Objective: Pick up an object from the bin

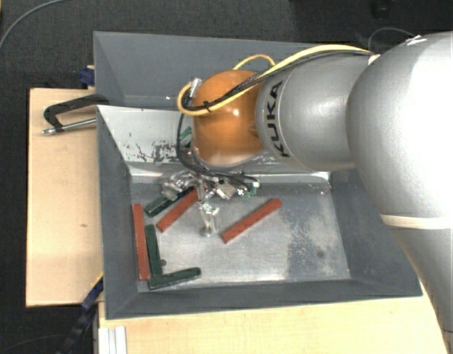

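Observation:
My gripper [208, 223] hangs under the arm's wrist near the middle of the bin floor, its metal tip low over bare floor. A short red bar [176, 211] lies just to its left, with a dark green piece [160, 204] against that bar's upper end. To the right of the tip rests a second red bar [251, 220], slanted and apart from it. Nothing shows held in the gripper.
A long red bar [140, 242] lies along the bin's left wall. Beside it a green L-shaped piece [170, 276] runs down and along the front wall. The arm and its orange cover hang over the bin's back half.

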`<state>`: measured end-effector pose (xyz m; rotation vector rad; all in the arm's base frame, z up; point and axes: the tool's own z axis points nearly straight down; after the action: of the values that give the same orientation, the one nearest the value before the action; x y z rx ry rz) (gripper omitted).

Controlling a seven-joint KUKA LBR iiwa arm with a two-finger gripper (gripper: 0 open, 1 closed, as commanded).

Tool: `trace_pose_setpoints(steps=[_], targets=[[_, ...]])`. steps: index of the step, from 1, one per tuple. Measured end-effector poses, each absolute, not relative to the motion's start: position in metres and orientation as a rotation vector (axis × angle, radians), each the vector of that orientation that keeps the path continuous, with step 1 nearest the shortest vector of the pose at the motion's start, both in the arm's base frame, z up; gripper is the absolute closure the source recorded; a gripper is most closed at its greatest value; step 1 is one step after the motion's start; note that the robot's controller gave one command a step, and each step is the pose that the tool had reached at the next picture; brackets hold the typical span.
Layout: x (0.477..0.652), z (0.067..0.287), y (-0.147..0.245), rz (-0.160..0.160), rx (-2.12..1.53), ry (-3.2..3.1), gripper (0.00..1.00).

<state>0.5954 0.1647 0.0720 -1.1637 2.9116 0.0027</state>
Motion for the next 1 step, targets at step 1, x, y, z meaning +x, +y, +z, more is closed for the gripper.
trace_pose_setpoints(steps=[1], targets=[[0.5975, 0.0749, 0.1667, 0.004, -1.161, 2.903, 1.00]])
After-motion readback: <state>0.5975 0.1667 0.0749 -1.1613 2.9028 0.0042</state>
